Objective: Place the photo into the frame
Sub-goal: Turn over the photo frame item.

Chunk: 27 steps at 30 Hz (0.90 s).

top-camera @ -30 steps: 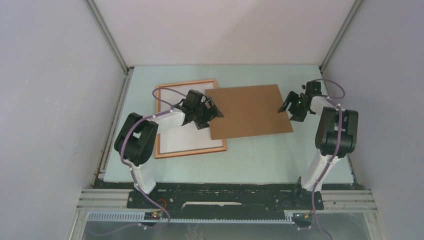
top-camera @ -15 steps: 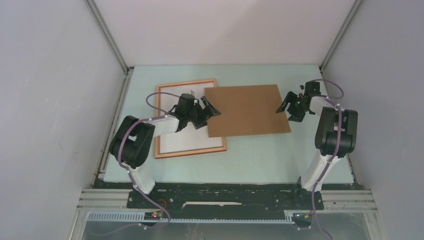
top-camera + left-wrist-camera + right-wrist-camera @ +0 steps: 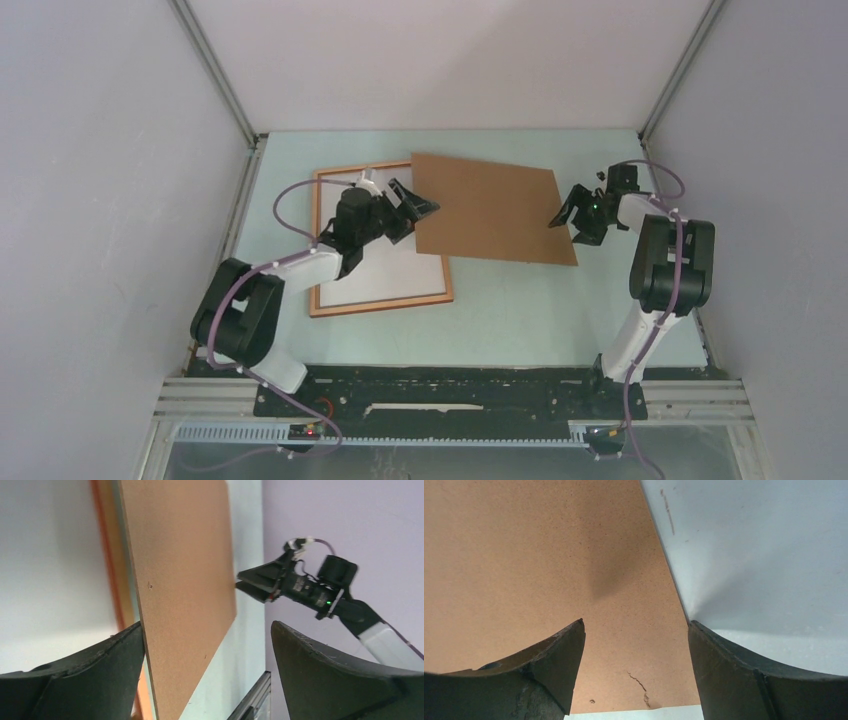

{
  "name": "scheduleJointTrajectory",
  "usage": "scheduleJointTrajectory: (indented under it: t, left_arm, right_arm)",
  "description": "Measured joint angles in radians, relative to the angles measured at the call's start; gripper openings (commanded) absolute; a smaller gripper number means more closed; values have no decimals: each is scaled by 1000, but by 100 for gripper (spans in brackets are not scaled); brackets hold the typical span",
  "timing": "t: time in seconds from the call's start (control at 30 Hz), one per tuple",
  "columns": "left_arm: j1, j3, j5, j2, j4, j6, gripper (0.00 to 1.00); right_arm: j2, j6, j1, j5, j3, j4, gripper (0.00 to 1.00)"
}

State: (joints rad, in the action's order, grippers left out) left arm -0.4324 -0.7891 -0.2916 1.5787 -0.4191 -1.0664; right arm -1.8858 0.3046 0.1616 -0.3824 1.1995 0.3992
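The reddish-brown frame (image 3: 325,245) lies flat at the table's left, with a plain white surface (image 3: 385,275) filling it. No sunset print shows in any view. The brown backing board (image 3: 490,205) lies askew, its left edge over the frame's right side. My left gripper (image 3: 408,203) is open at that left edge. In the left wrist view (image 3: 207,630) the board (image 3: 180,580) rests against the left finger, beside the frame's strip (image 3: 107,555). My right gripper (image 3: 573,213) is open at the board's right corner. The right wrist view (image 3: 635,630) shows the board (image 3: 549,570) between the jaws.
The pale green table (image 3: 520,310) is walled in on the left, right and back. A metal rail (image 3: 450,395) with both arm bases runs along the near edge. My right gripper also shows in the left wrist view (image 3: 250,582).
My left arm has lifted and its gripper has moved toward the back. The board has tilted, its left edge rising. The right gripper has barely moved.
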Motion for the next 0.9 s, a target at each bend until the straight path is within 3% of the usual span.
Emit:
scheduleJointTrajectory:
  t: [0.1, 0.17, 0.4, 0.77, 0.83, 0.9]
  left_arm:
    - [-8, -2, -1, -34, -23, -3, 22]
    - [-18, -2, -1, -37, -21, -5, 12]
    - [-49, -29, 21, -37, 96, 19, 0]
    - [-93, -145, 102, -64, 340, 108, 1]
    - [-94, -154, 80, -66, 325, 93, 21]
    - [-95, -156, 64, -69, 299, 84, 20]
  right_arm:
    - [8, 7, -9, -21, -13, 2, 82]
    - [11, 12, -17, -32, -19, 5, 82]
    - [16, 17, -24, -46, -27, 11, 82]
    - [179, 14, -61, 69, -71, 74, 94]
    - [204, 14, -59, 69, -71, 74, 94]
    - [207, 14, -53, 60, -71, 74, 95]
